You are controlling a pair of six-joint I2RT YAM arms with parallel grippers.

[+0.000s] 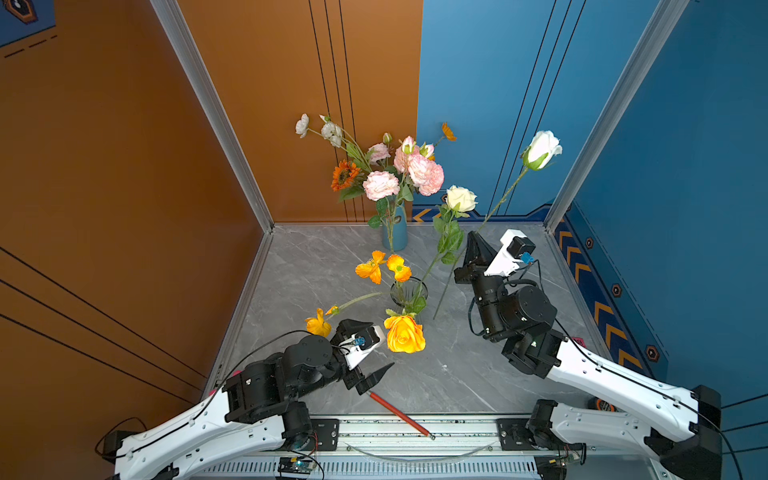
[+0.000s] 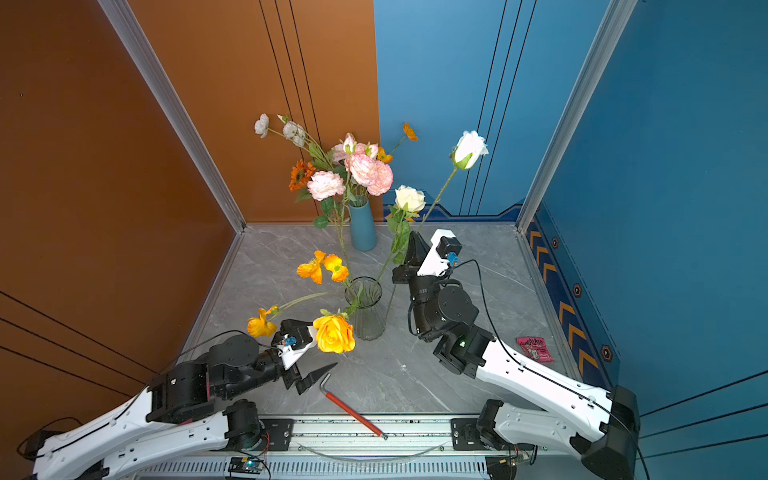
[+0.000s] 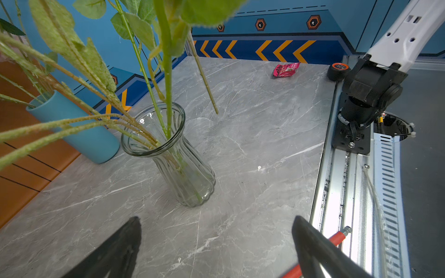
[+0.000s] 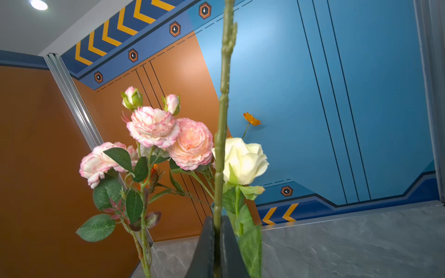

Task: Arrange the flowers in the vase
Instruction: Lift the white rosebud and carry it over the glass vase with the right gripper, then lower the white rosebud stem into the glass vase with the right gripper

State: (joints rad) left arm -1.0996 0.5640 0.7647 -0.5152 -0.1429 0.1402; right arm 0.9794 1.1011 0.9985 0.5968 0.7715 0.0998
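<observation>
Right gripper (image 1: 476, 249): closed on the stem of the white rose (image 1: 542, 149), pinching it roughly mid-length.
Left gripper (image 3: 216, 223): wide open and empty, well above the table (image 1: 457, 374), near-left of the glass vase (image 2: 368, 322).
Rose axis: stem ran steeply. The bloom was high and to the far right of the right gripper, the cut end (image 1: 435, 316) low and to its near left.
Cut end vs glass vase: just beside the right wall, outside it, apparently below the rim. Could not tell whether it touched the table.
Key relation: the vase mouth (image 3: 154, 127) lay to the left of the cut end and seemingly above it.
Already placed: yellow rose (image 1: 405, 334), orange poppies (image 1: 382, 266) and cream rose (image 1: 460, 198) stood in the glass vase. The pink bunch (image 1: 405, 174) was in the blue vase (image 2: 363, 230) at the far side.
Nearer arm: left, but the right held the flower.
Judgement: the cut end probably needed raising clear of the rim, then carrying left over the mouth, then lowering. The cream rose's leaves crowded that side and could snag.
</observation>
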